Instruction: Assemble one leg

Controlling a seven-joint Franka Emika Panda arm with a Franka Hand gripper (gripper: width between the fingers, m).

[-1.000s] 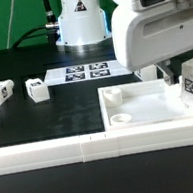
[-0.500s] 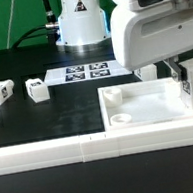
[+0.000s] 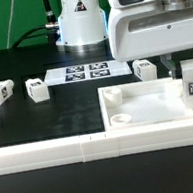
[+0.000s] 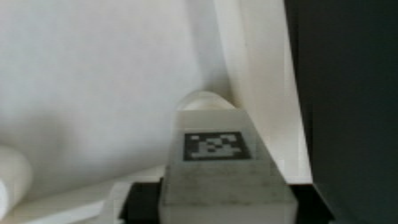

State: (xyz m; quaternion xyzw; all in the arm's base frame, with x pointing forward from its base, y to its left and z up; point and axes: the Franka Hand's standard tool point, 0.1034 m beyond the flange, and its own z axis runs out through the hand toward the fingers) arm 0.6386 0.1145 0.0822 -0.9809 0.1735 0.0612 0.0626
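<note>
Black counter (image 3: 47,117), white panel (image 3: 146,105) and the fixtures around them

The panel lies flat toward the exterior view's right, with a raised rim and a round hole (image 3: 113,96) near one corner (the wrist view shows a plain white stretch of it). A long white rail (image 3: 53,152) runs along the counter's near edge, just in front of the panel. The marker board (image 3: 86,72) lies flat farther back, tags facing up. Behind everything hangs a green backdrop (image 3: 2,23).
</note>
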